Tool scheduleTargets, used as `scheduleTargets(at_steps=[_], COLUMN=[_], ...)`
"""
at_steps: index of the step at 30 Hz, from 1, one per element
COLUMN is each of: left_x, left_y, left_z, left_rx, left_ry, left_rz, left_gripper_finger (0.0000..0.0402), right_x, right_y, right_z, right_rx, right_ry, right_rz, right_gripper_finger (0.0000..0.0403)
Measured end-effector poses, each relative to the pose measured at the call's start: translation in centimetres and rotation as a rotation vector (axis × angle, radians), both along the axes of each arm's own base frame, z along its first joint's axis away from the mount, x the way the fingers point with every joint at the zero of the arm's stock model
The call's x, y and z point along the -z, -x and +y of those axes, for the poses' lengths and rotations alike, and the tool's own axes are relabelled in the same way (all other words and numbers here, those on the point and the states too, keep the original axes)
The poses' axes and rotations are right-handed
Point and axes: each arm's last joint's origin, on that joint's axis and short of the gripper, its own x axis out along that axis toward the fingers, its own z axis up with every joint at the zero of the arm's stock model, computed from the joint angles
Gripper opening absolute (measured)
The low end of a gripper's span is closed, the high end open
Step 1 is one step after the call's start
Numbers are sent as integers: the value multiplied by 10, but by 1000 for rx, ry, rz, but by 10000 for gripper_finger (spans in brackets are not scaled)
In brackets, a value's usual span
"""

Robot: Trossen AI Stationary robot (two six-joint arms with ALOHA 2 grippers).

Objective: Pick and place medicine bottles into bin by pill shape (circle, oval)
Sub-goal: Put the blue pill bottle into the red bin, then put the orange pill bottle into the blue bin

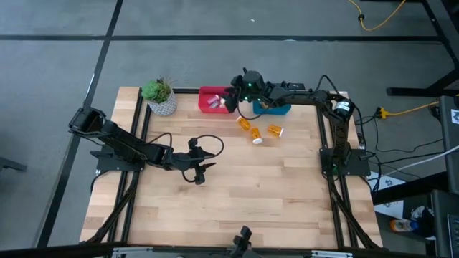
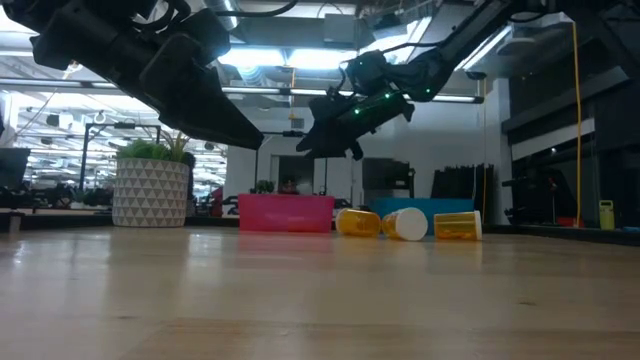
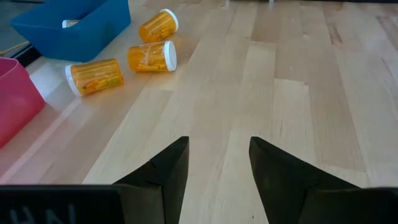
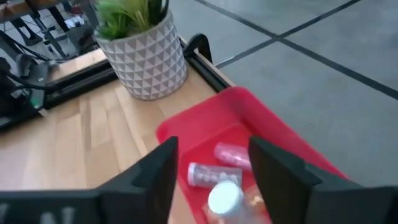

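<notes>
Three orange bottles on the table, all on their sides, white caps on: one (image 1: 244, 123) nearest the bins, one (image 1: 255, 135) toward the middle, one (image 1: 275, 130) at 3 o'clock from the others. Translucent orange walls, stubby, with pills faintly visible inside through the left wrist view; pill shape impossible to tell. Grouped close together, none clearly touching, just at 6 o'clock from the bins.

Two bins at the table's 12 o'clock edge: a red bin (image 1: 209, 92) and a blue bin (image 1: 272, 110), side by side. Inside the red bin, seen from the right wrist: a pale pink vial (image 4: 232, 155), a whitish vial (image 4: 210, 175) and a white-capped bottle (image 4: 225, 199), lying close together. Something pale also showing in the blue bin (image 3: 73, 23), too small to identify.

Right gripper (image 1: 231, 99) above the red bin's 3 o'clock end, fingers (image 4: 157, 180) spread apart, holding nothing, touching nothing; bin contents visible between them.

Left gripper (image 1: 201, 170) waiting over bare table around 7 o'clock from the bottles and well apart from them, fingers (image 3: 173, 167) parted with wood visible between, empty.

One potted plant (image 1: 161, 97) in a white patterned pot at 9 o'clock from the red bin.
</notes>
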Motion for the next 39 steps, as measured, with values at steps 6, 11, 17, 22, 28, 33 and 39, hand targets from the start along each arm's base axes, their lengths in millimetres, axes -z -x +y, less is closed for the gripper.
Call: scheduleTargets(at_steps=[6, 11, 17, 22, 28, 33, 39], left_x=[0, 0, 2, 3, 3, 3, 2], left_y=[0, 0, 1, 2, 2, 2, 1], left_z=[0, 0, 0, 0, 0, 1, 8], left_rx=[0, 0, 1, 1, 1, -12, -83], left_ry=[0, -1, -9, -9, -9, -15, -51], left_rz=[0, 1, 29, 33, 33, 31, 26], left_gripper_finger=[163, 163, 163, 163, 163, 163, 163], right_x=[-9, -10, -26, -61, -111, -136, -128], right_y=[-3, -4, 7, 35, 81, 122, 164], right_z=[-2, -1, 0, 6, 33, 58, 88], right_rx=[-3, -22, 15, 101, 70, 75, 113], right_ry=[10, -36, -81, -97, -50, -111, -209], right_rz=[-27, -11, 147, 339, 482, 558, 679], right_gripper_finger=[240, 242, 224, 207, 194, 189, 189])
